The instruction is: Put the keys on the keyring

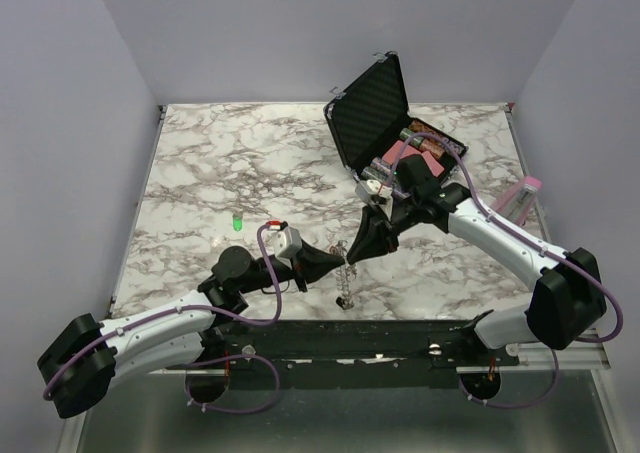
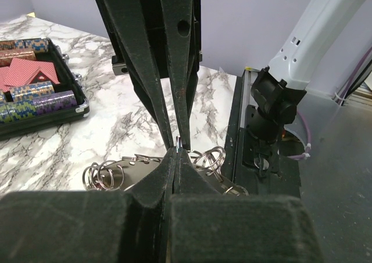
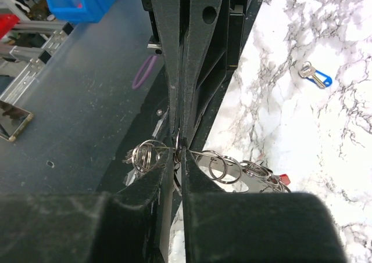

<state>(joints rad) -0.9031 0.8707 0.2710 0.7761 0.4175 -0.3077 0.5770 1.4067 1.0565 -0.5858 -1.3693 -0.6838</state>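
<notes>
Where the two arms meet above the near middle of the white, grey-veined marble surface (image 1: 230, 163), the top view shows the left tool (image 1: 339, 261) and the right tool (image 1: 351, 255) tip to tip. The long silver-grey metal link keyring (image 1: 345, 285) hangs between them, and its lower end reaches down towards the near edge. Farther back and to the right, a black hard case (image 1: 370, 108) stands with its lid up.

Seen from the left wrist, the left tool's fingers are pressed together with a thin silver loop of the keyring nipped at their tips. The right tool's fingers come down from above and meet them at the same spot. Linked rings spread out to both sides beneath. At the left, the case holds rows of coloured round chips (image 2: 35, 92).

Seen from the right wrist, the right tool's fingers stand very close, with only a narrow slit between them. A small ring sits at that slit, but I cannot tell whether it is gripped. Rings fan out to the left and right of the tips. Among those on the right lies a key with a red head (image 3: 283, 177). A small blue-and-silver piece (image 3: 314, 76) lies well apart on the surface.
</notes>
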